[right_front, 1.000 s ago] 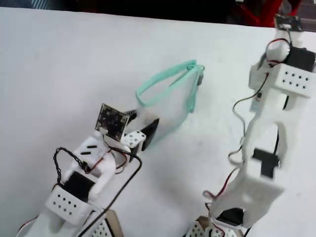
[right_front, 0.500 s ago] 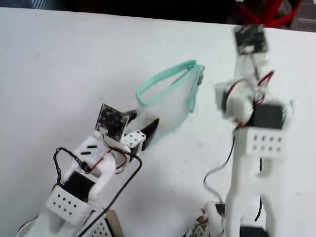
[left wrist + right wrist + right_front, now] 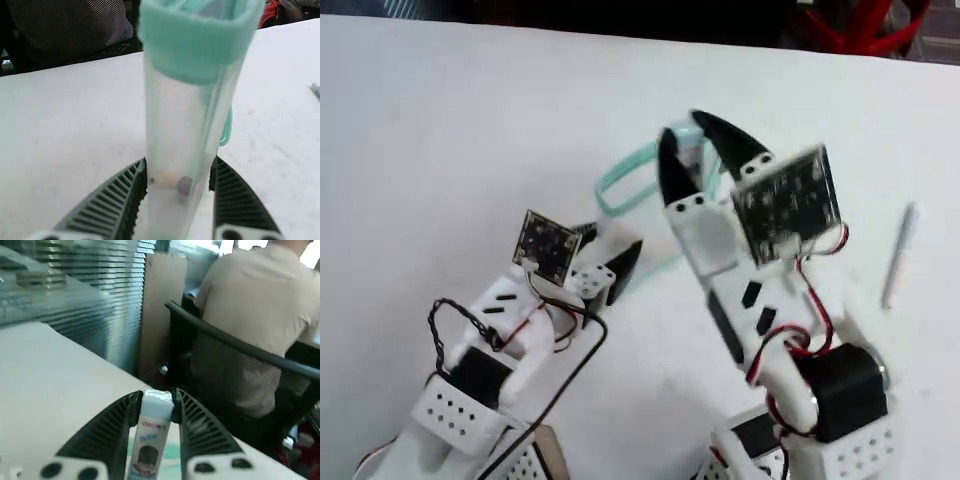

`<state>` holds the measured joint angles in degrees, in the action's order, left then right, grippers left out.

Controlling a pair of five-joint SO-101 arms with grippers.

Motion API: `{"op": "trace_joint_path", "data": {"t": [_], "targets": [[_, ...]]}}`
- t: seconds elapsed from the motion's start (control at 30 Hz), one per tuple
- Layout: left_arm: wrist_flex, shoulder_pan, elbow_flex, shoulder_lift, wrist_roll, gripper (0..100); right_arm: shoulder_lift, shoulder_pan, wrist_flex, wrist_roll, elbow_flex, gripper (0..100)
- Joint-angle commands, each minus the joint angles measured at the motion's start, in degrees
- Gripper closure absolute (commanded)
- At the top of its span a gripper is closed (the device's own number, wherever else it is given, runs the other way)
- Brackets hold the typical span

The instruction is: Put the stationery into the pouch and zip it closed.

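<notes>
The left hand [image 3: 179,165] is clenched on the clear pouch [image 3: 185,115] near its closed end, the teal mouth gaping away from it. The right hand [image 3: 680,126] hangs over that mouth, pinching a white eraser [image 3: 151,435]. A pen [image 3: 898,255] lies apart on the bench [image 3: 440,120].

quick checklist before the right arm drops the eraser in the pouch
1. Left gripper clamps the pouch: ok.
2. Right gripper clamps the eraser: ok.
3. Right gripper above the pouch in the high view: ok.
4. Eraser lined up with the pouch mouth: cannot tell, the gripper covers it.
5. All stationery in: not ok, a pen lies on the table.
</notes>
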<state>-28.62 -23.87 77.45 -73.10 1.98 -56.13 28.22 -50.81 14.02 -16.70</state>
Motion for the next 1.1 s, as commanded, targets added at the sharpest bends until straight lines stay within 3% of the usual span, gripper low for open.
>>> {"op": "trace_joint_path", "data": {"t": [0.0,0.6,1.07], "targets": [[-0.2,-0.8,-1.8,-0.3,-0.4,79,1.1,3.8,5.9,0.1,0.2,98.1],[0.3,-0.7,-1.8,-0.3,-0.4,79,7.2,2.7,21.4,0.0,-14.9,98.1],[0.3,-0.7,-1.8,-0.3,-0.5,79,7.2,2.6,20.5,0.1,-18.0,98.1]]}}
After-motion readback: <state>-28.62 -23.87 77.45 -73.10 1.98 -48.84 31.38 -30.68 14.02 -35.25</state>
